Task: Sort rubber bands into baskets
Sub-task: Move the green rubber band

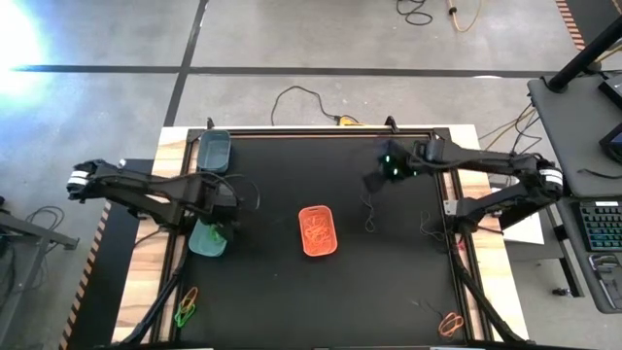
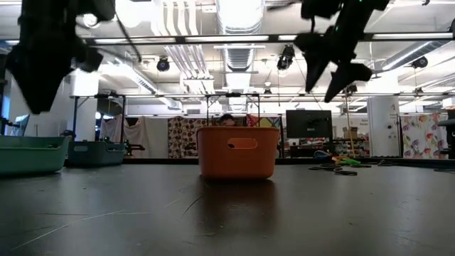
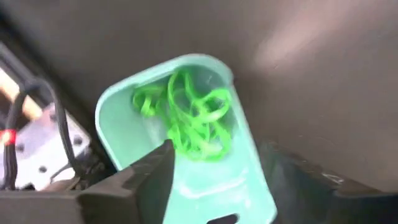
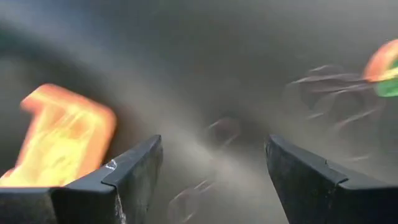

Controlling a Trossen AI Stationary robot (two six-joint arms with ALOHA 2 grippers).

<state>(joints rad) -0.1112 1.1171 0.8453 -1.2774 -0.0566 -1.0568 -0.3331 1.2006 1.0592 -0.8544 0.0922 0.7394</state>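
Hovering over the light teal-green basket [image 1: 208, 239] at the left side of the table [image 1: 389, 282], the left gripper [image 1: 220, 218] looks down into it with its fingers [image 3: 155, 171] spread apart and nothing between them. In the left wrist view that basket [image 3: 249, 180] holds a loose tangle of bright green rubber bands [image 3: 193, 118]. Farther back on the same side, near the table's rear edge, sits the dark grey-teal basket [image 1: 214, 151]; what lies inside it cannot be made out.

The orange basket [image 1: 318, 230] stands near the middle of the table, well apart from both arms, with orange bands [image 1: 317, 229] inside. In the low view it [image 2: 237, 151] shows front and centre, with the light teal-green basket [image 2: 32, 154] at the far left and the grey-teal one [image 2: 96, 152] just beyond it.

The right gripper [image 1: 381, 176] hangs above the dark mat, behind and to the right of the orange basket, clear of the surface in the low view [image 2: 340, 77]. Its fingers [image 4: 134, 171] stand wide apart and empty in the right wrist view, though the scene past them is blurred; faint dark loops [image 4: 221, 130] lie on the mat. From above, thin dark bands [image 1: 369, 216] lie just in front of this gripper.

A small pile of green and orange bands [image 1: 186, 307] rests at the front left edge, and another orange bunch [image 1: 450, 324] at the front right.
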